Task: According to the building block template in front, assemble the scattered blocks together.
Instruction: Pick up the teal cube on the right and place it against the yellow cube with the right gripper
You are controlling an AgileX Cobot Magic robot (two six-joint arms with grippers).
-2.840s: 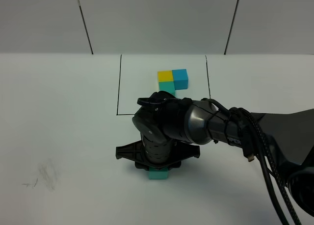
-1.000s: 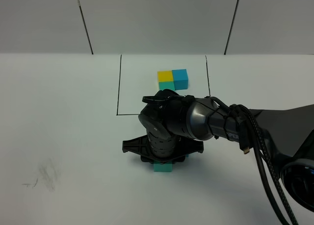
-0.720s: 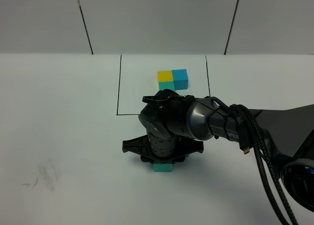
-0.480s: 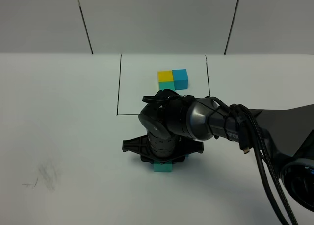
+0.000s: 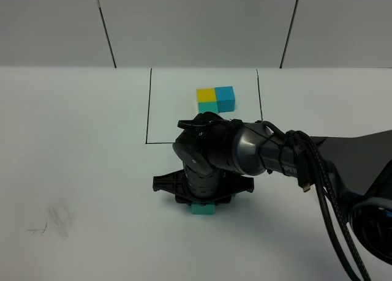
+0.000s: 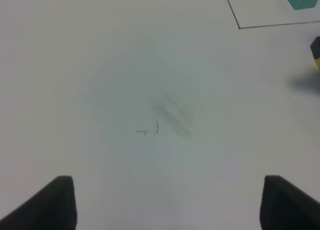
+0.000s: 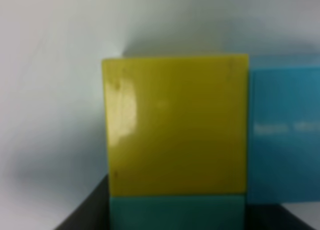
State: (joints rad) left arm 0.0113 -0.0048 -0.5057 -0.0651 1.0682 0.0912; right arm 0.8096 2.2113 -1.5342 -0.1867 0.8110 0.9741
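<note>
The building block template (image 5: 215, 99) lies inside a thin black frame (image 5: 147, 109): yellow and blue cubes side by side, its teal cube partly behind my right arm. My right gripper (image 5: 203, 201) points straight down, shut on the teal-green block (image 5: 203, 209) on the table in front of the frame. In the right wrist view the teal-green block (image 7: 177, 212) touches the yellow block (image 7: 175, 125), and the blue block (image 7: 285, 135) sits against the yellow one's side. My left gripper (image 6: 167, 205) is open over bare table, with nothing between its fingers.
The white table carries a grey scuff mark (image 5: 58, 217) at the front left, also under my left gripper (image 6: 170, 115). My right arm and its black cables (image 5: 324, 195) stretch across the right half. A grey panelled wall (image 5: 196, 24) closes the back.
Since the earliest frame my right gripper has shifted slightly right and toward the frame with the teal-green block. Over the last second nothing has visibly moved.
</note>
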